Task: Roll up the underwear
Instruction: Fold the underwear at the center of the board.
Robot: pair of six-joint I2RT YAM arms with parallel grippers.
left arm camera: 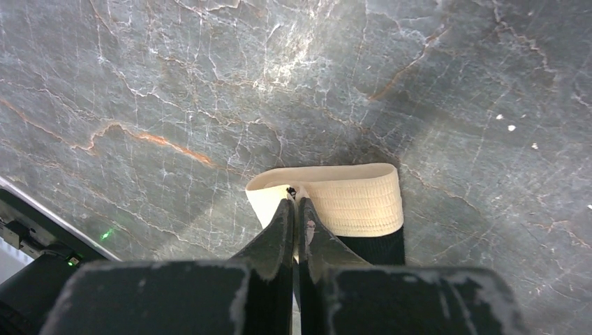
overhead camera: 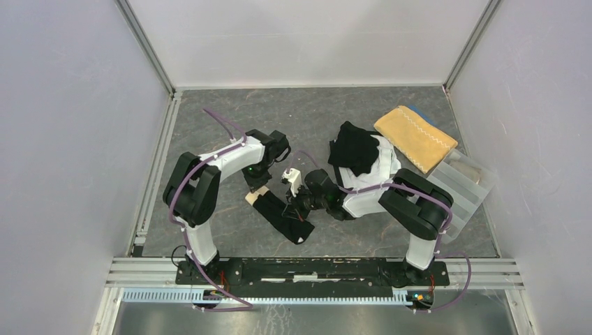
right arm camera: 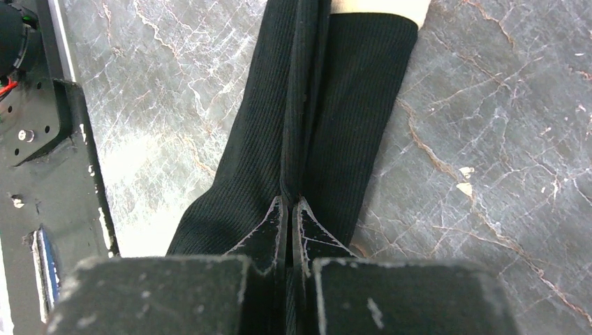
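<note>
One black ribbed underwear [overhead camera: 280, 213] with a beige waistband [left arm camera: 352, 199] lies folded into a long strip on the marble table. My left gripper [left arm camera: 295, 202] is shut on the waistband's upper layer at the strip's far left end [overhead camera: 255, 195]. My right gripper [right arm camera: 292, 203] is shut on a raised ridge of the black cloth [right arm camera: 349, 105] near the strip's other end [overhead camera: 299, 208]. More underwear, black on top of white, sits in a pile [overhead camera: 359, 155] behind the right arm.
A mustard-yellow towel [overhead camera: 417, 136] lies at the back right, partly over a clear plastic tray with dividers [overhead camera: 466, 185]. The arm mounting rail [overhead camera: 314, 269] runs along the near edge. White walls enclose the table on three sides.
</note>
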